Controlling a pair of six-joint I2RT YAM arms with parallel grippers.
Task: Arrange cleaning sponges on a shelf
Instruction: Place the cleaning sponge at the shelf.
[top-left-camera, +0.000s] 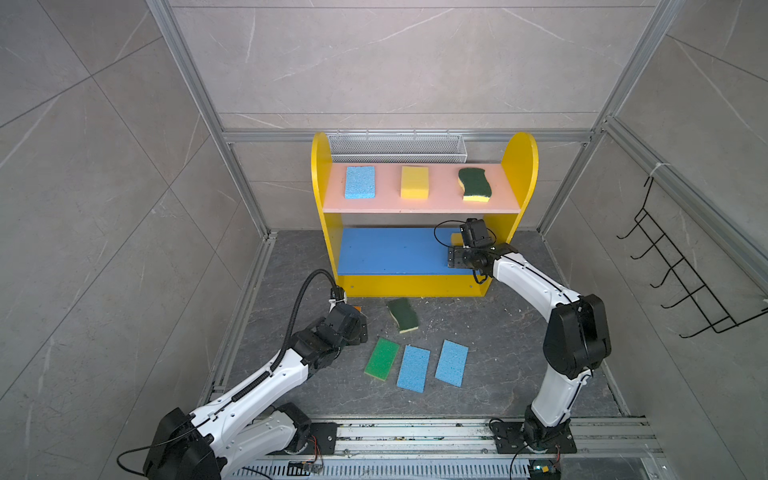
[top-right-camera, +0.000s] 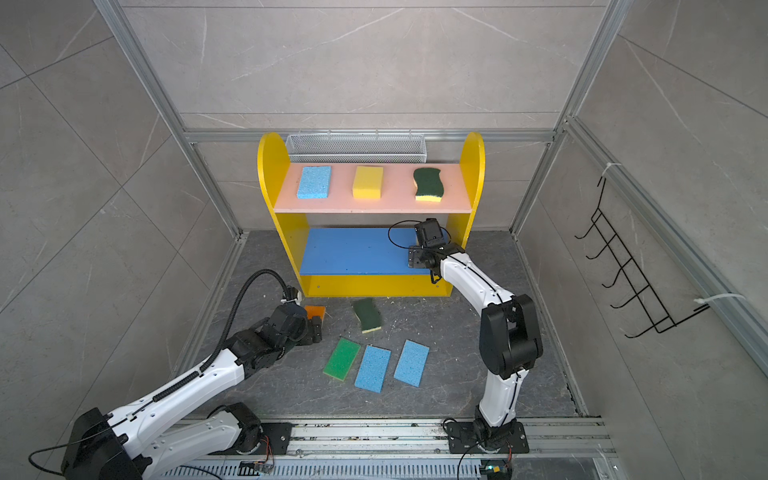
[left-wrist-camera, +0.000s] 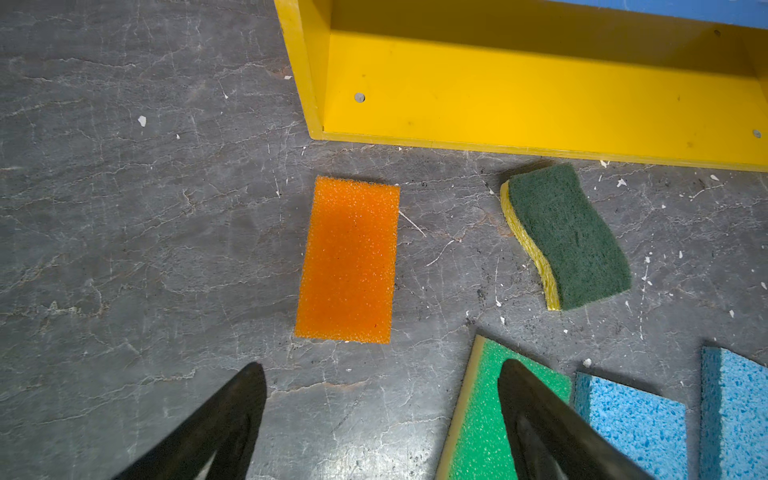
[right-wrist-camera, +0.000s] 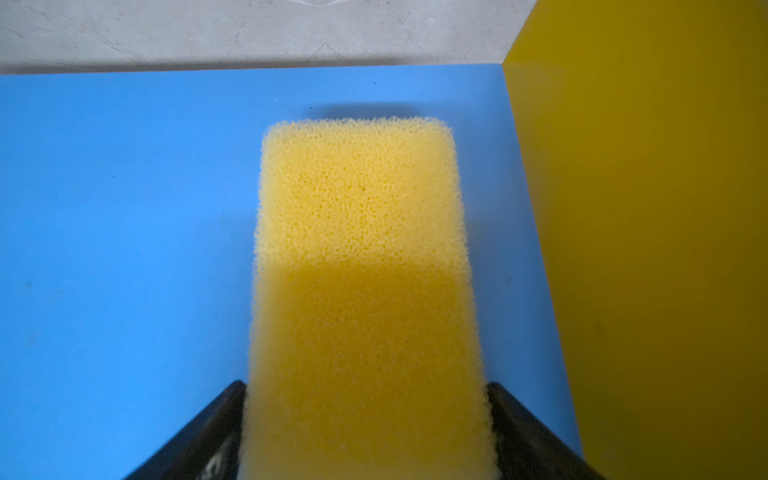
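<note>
Yellow sponge (right-wrist-camera: 359, 208), nearly hidden from above, fills the right wrist view; right gripper (right-wrist-camera: 365, 384) hold unclear; left gripper (left-wrist-camera: 381, 365) apart.

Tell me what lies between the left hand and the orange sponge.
Only bare grey floor, seen in the left wrist view: the open left hand hangs just short of the orange sponge.

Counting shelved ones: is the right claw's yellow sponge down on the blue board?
Seemingly down: the yellow sponge lies flat on the blue board, only a thin shadow at its far edge.
</note>
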